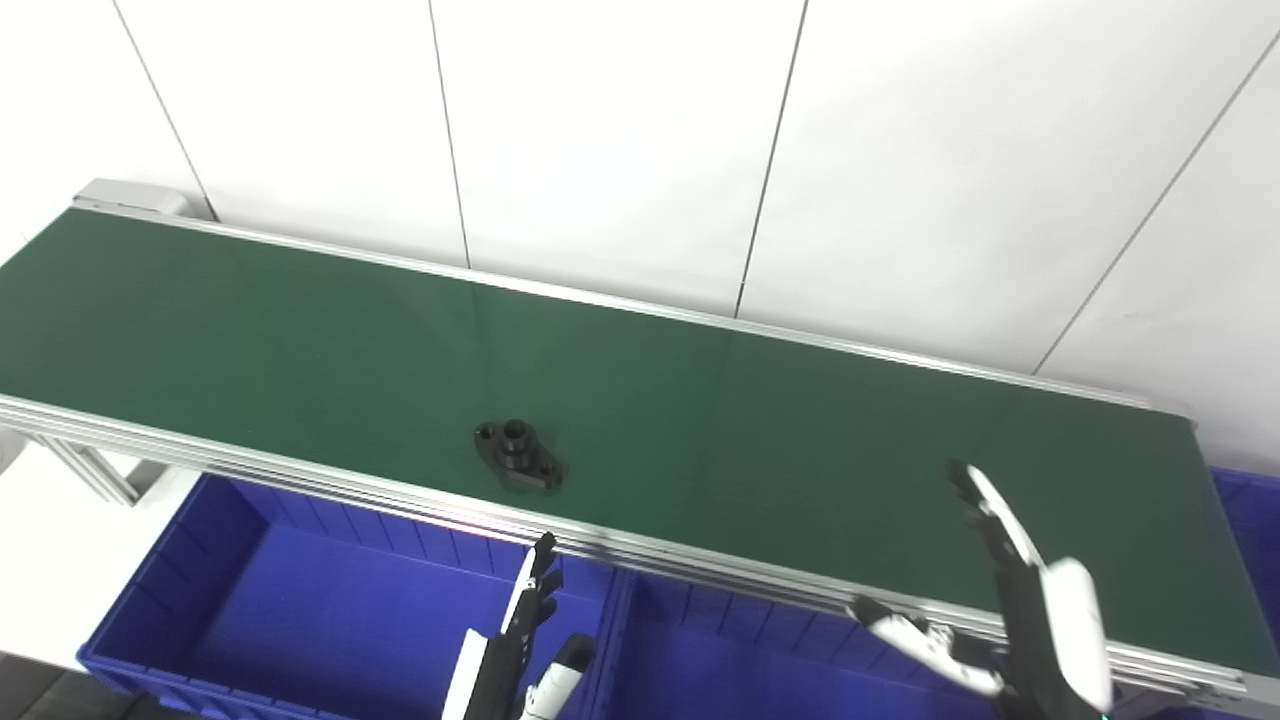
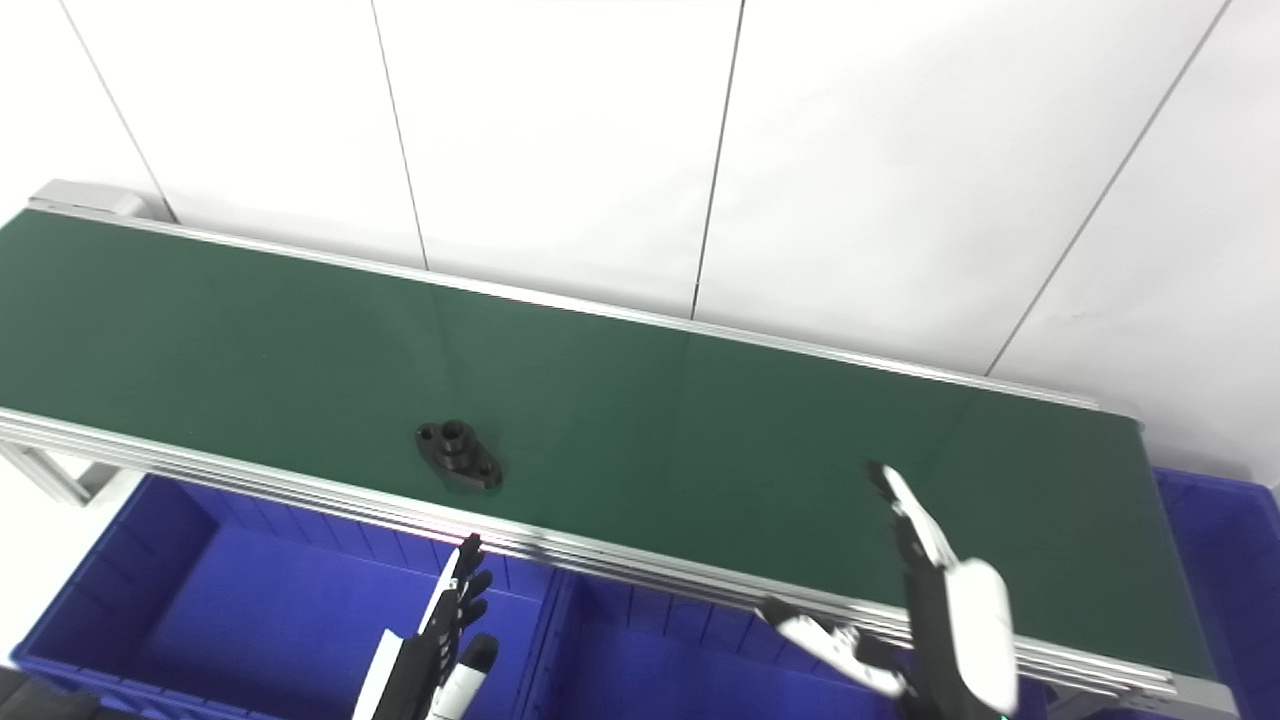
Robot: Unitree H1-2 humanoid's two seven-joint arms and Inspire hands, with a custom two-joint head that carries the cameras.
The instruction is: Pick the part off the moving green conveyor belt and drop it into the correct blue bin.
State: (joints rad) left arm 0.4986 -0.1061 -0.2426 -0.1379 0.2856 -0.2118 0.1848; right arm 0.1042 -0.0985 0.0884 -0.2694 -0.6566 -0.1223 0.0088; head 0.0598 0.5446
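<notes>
Risk: the small black flanged metal part [image 1: 518,454] rides the moving green conveyor belt [image 1: 300,330] and may slip past a late grasp.

Part lies flat near the belt's front rail, just beyond the left hand [image 1: 520,640], well apart from the right hand [image 1: 1010,600]. Both hands splay empty over the blue plastic bins [image 1: 300,610].

Setting: industrial-style test cell or lab bench mimicking a sorting line. Evidence: long green conveyor belt [image 1: 300,330] in an extruded aluminium frame [image 1: 300,470]; blue plastic parts bins [image 1: 330,610] lined up below its near edge; plain white panelled wall [image 1: 620,130] directly behind. One black machined flange part [image 1: 518,455] lies on the belt.
</notes>
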